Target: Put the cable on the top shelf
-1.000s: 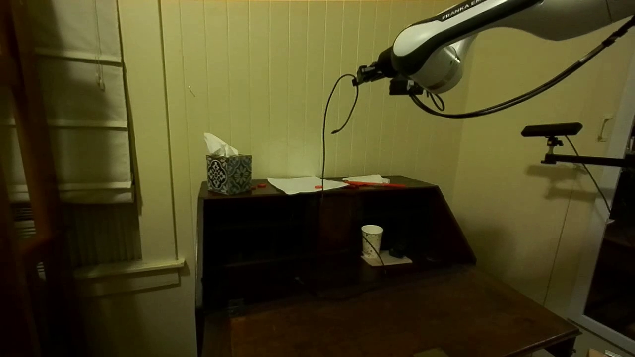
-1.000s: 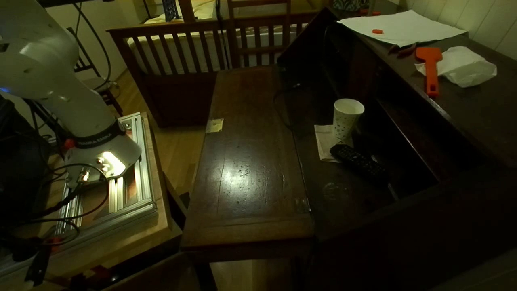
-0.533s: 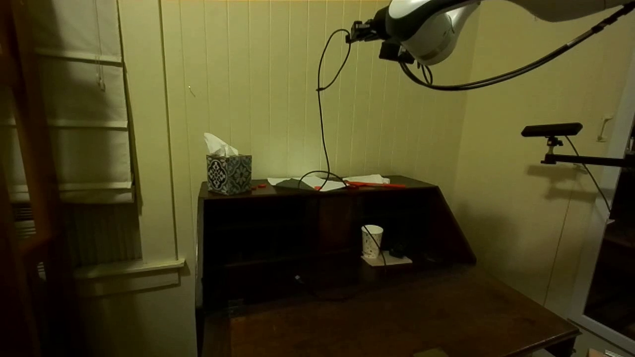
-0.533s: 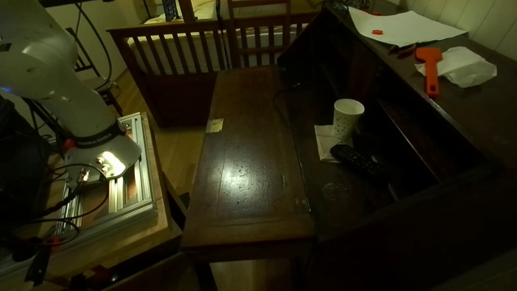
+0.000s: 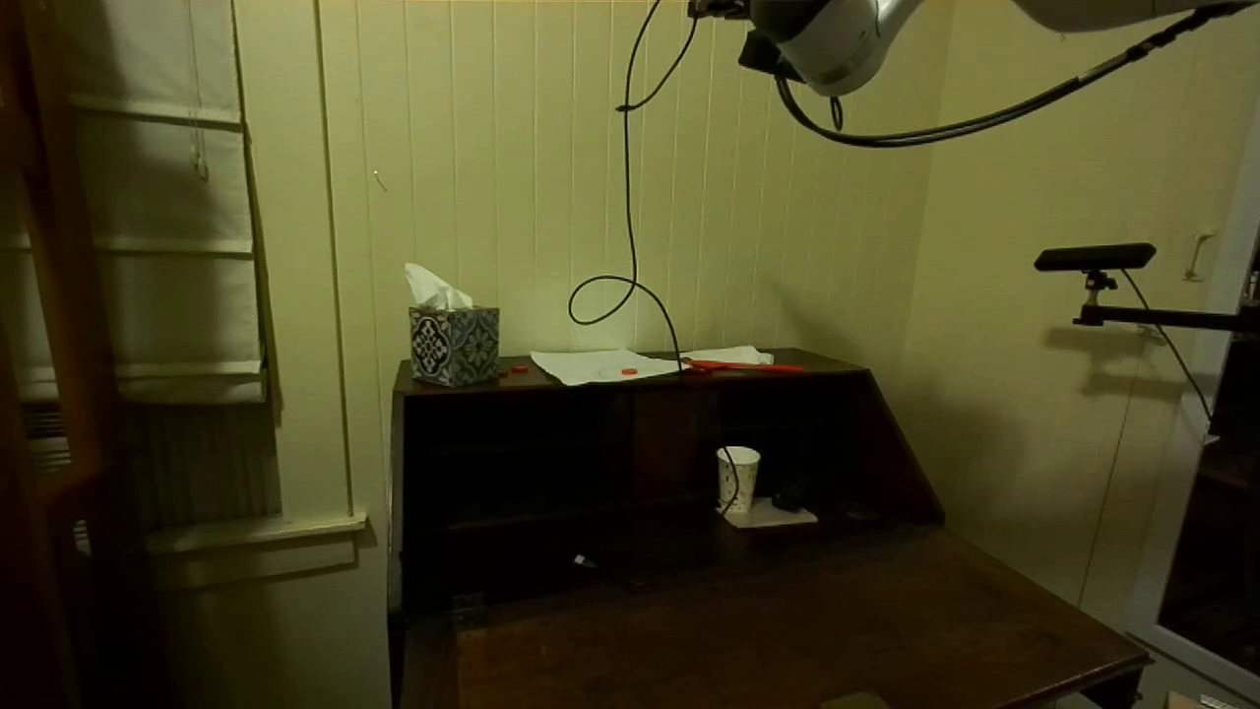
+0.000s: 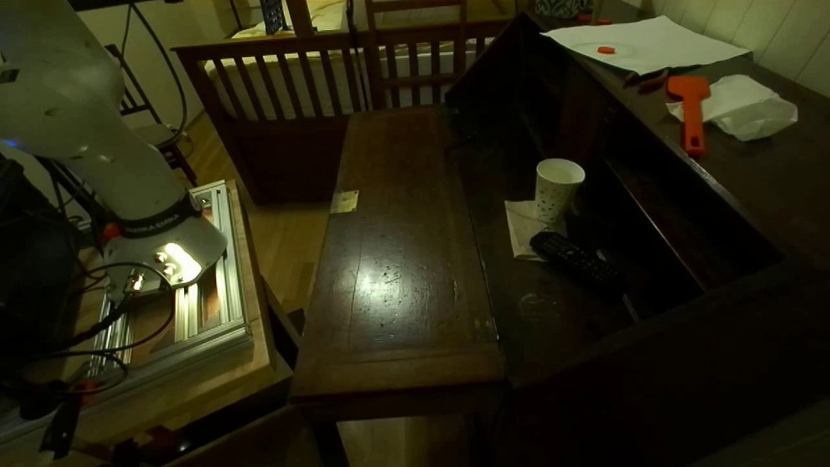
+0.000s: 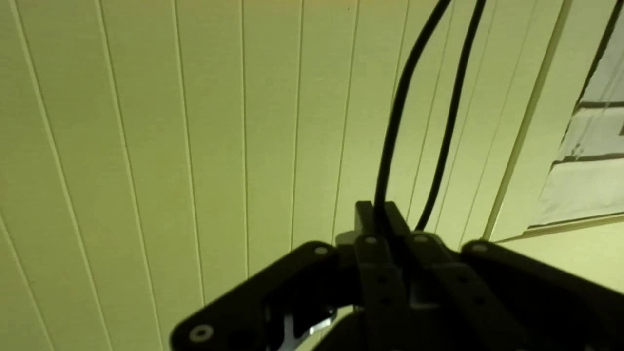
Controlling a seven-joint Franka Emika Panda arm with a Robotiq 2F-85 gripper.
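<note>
Your pincer sits higher than before, pinching the black cable above the level of the top shelf; the tail dangles below it, so releasing now risks that weight pulling everything onto the paper cup.

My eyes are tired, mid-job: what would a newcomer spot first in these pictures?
The dark cable comes first, pinched in the gripper and curling in front of the pale wall in an exterior view. Next comes the orange tool on the top shelf, then the pale cup, standing lower down in the desk.
</note>
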